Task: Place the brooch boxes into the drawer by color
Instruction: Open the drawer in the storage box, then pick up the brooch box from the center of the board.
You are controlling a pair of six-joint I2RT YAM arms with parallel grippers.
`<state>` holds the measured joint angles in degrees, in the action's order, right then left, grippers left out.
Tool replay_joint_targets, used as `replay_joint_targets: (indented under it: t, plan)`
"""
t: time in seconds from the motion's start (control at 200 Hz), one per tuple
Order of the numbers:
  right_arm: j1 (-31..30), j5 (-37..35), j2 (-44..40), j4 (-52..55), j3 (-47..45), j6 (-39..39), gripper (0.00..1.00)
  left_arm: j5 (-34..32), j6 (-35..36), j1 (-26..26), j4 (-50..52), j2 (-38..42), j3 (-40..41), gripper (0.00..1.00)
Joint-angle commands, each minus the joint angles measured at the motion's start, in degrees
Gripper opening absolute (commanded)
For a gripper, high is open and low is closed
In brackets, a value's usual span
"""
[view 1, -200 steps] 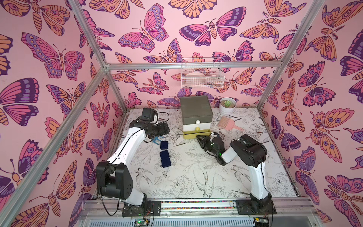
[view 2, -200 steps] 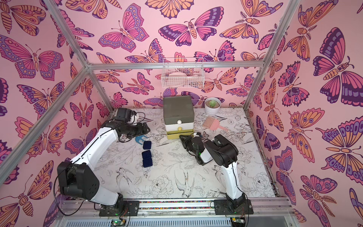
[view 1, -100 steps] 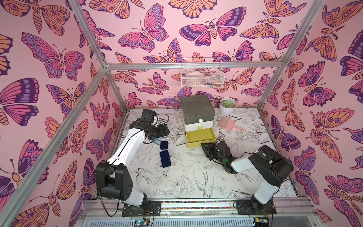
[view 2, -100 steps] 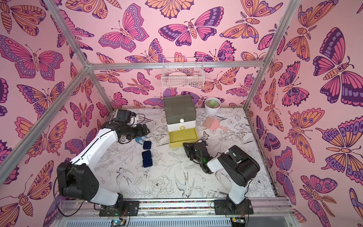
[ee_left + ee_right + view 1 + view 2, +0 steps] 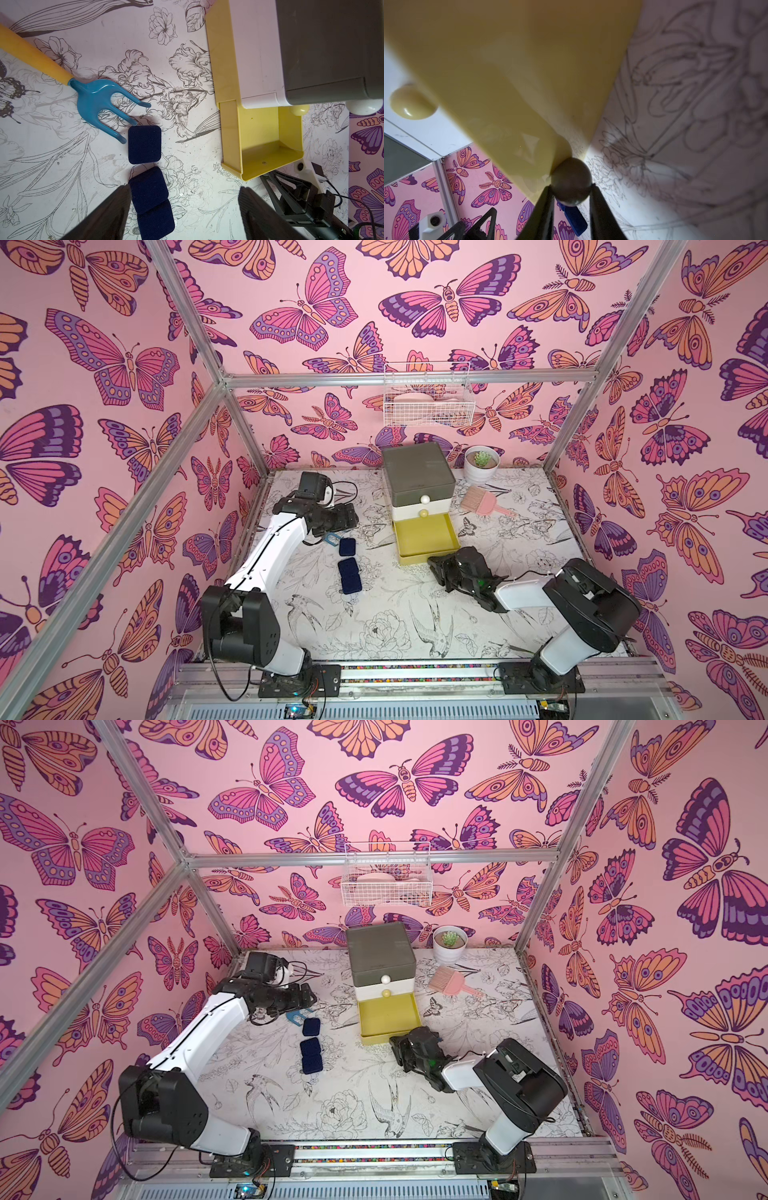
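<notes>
Left gripper (image 5: 184,189) hangs with jaws spread, just behind three navy brooch boxes (image 5: 348,568) lined back-to-front left of centre. Yellow bottom drawer (image 5: 426,537) juts lengthwise toward the tabletop's (image 5: 415,614) front edge, right gripper (image 5: 571,188) clenched on its knob (image 5: 571,176).

I am seeing the navy brooch boxes (image 5: 144,144) reading as matt, velvety cloth. The yellow drawer (image 5: 259,133) is showing smooth, glossy plastic, its ball knob (image 5: 571,181) shining likewise. The blue fork tool (image 5: 97,99) is gleaming as slick plastic; the frame bars (image 5: 311,381) are looking like brushed metal.
</notes>
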<state>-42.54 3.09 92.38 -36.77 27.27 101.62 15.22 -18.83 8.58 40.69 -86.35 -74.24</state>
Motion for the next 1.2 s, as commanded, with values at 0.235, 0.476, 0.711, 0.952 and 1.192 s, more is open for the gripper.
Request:
replay_joint_targets:
  t: [0.235, 0.476, 0.711, 0.952, 1.192]
  plan:
    - [-0.45, -1.73, -6.50, 10.42, 0.88, -0.94, 0.72, -0.63, -0.69, -0.41, 0.67, 0.02, 3.23, 0.87]
    - [-0.35, -11.85, -19.54, 34.91, 9.10, -13.90, 0.86, -3.66, -1.08, -0.44, 2.57, -5.44, 3.29, 0.87]
    - [2.81, -14.65, -22.94, 37.53, 10.26, -18.74, 0.89, -4.82, -2.05, -0.35, 2.77, -12.35, 1.63, 0.86]
    - [3.39, -12.99, -20.93, 35.78, 10.08, -18.84, 0.89, -5.81, -2.54, 0.68, 2.94, -15.69, -0.54, 0.84]
    - [4.60, -11.32, -19.88, 33.70, 9.00, -18.33, 0.90, -7.63, -5.48, 2.23, 2.82, -17.33, 0.83, 0.82]
